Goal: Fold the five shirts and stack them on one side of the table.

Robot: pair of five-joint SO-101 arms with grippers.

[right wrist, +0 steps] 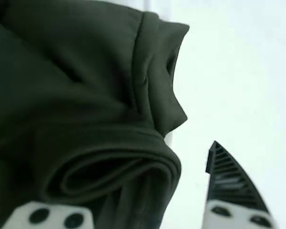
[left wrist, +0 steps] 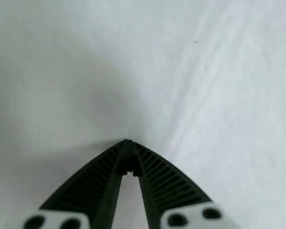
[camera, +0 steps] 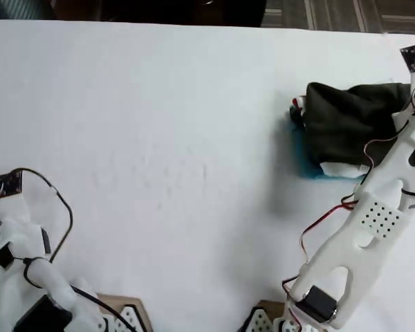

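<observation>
Remote operator's view of the folding bench [camera: 159, 124]: at the near left corner my left arm [camera: 21, 277] sits low, the left gripper [left wrist: 126, 145] closed on nothing with its tips meeting just above bare white surface. I judge it is being kept out of the way while the other side works. At the far right stands the stack of folded shirts [camera: 332, 142], with a dark green shirt [camera: 346, 117] on top and a white shirt [camera: 339, 168] and a blue shirt [camera: 304, 162] showing at its near edge. I cannot count all five layers. My right arm [camera: 373, 221] lies along the bench's right side up to the stack. The right gripper [right wrist: 145, 152] is spread open, one finger [right wrist: 229, 181] just beside the dark shirt's rolled fold and the other hidden by cloth. I judge it is placed to square the top layer, with stacking near its end.
</observation>
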